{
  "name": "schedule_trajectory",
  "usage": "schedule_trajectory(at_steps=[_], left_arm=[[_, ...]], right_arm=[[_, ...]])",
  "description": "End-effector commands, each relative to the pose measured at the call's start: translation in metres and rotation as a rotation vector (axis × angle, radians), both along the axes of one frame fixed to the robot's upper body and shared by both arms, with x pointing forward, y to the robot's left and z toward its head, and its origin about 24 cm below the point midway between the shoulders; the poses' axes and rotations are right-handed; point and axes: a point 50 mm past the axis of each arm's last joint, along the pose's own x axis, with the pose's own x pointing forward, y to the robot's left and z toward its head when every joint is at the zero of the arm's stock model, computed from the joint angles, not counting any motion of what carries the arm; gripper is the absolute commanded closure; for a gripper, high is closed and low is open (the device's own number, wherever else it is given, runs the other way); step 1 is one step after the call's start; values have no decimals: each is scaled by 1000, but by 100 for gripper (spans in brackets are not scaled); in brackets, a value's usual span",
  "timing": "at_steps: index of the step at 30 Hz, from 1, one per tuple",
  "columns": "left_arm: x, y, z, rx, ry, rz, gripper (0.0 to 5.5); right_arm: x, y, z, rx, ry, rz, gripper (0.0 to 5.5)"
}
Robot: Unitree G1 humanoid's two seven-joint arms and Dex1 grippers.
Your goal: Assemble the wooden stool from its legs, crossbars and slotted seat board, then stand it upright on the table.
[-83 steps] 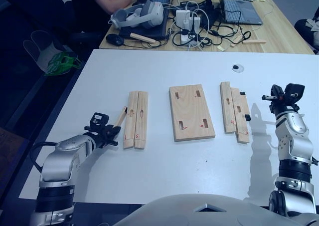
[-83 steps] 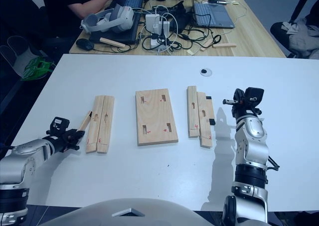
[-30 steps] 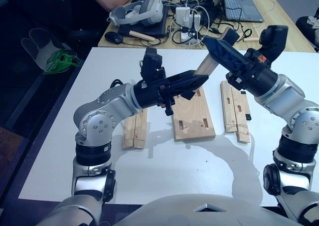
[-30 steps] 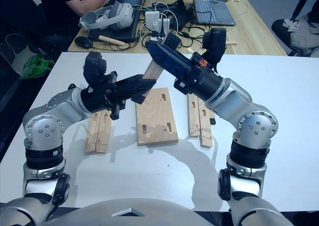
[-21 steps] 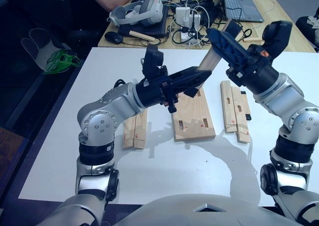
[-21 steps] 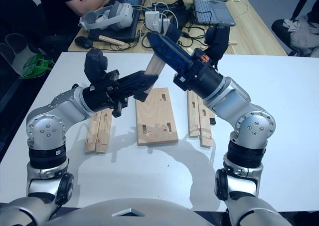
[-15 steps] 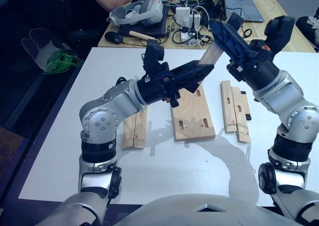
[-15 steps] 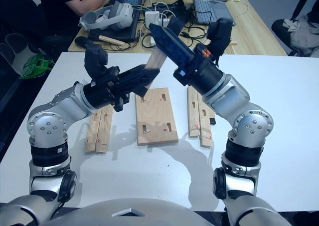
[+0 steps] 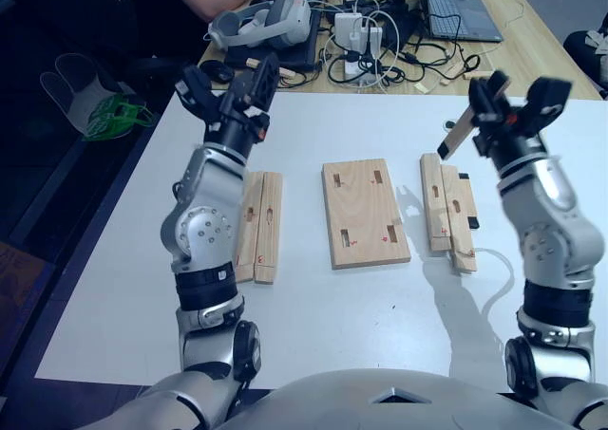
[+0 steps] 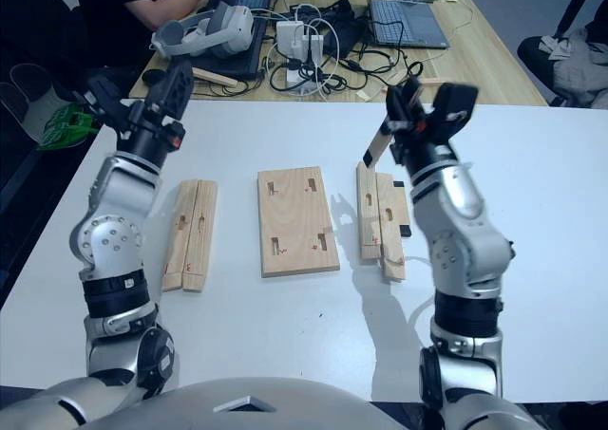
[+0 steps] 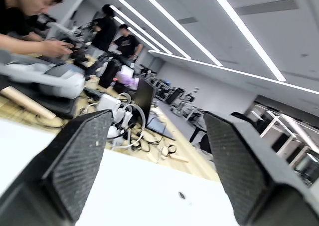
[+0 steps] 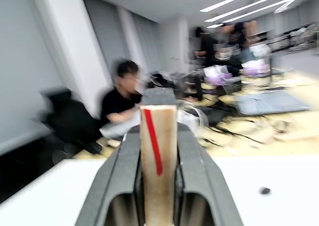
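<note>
- Right hand point(image 9: 486, 98): raised over the table point(image 9: 313, 326), right side, clamped on a crossbar point(image 9: 458, 131) that slants downward.
- Left hand point(image 9: 231, 84): raised at the far left edge, fingers spread, holding nothing.
- Seat board point(image 9: 364, 212): flat mid-table, between left leg pair point(image 9: 258, 226) and right leg pair point(image 9: 448, 212), well below both hands.

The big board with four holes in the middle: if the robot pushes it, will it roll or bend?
The seat board lies flat on the table, so it would probably slide, not roll. It looks like thick solid wood, so likely stiff. Lying flat, it may be hard to pinch from above.
</note>
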Motion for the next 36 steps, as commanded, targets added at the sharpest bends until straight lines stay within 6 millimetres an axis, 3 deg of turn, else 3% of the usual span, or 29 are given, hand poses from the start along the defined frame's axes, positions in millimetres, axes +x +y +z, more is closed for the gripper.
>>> schedule_trajectory(at_steps=[1, 5, 10, 15, 19, 23, 28, 36], left_arm=[[-3, -6, -9, 26, 40, 50, 150], [-3, -7, -10, 46, 42, 67, 88], [-2, -5, -11, 55, 51, 86, 11], [-3, -4, -13, 59, 64, 94, 10], [-3, -4, -12, 59, 69, 95, 10], [-2, -10, -11, 58, 68, 76, 10], [1, -14, -7, 65, 65, 43, 10], [1, -12, -8, 80, 81, 31, 10]], right_arm=[[-4, 13, -18, -161, 32, -137, 511], [-2, 15, -30, -262, 88, -209, 511], [0, -2, -44, -249, 250, -259, 511], [-3, -26, -35, -147, 194, -66, 511], [-9, -48, -41, -204, 149, 53, 511], [-8, -50, -59, -259, 135, 29, 511], [-13, -50, -86, -175, 157, -40, 511], [-15, -47, -98, -82, 138, -8, 511]])
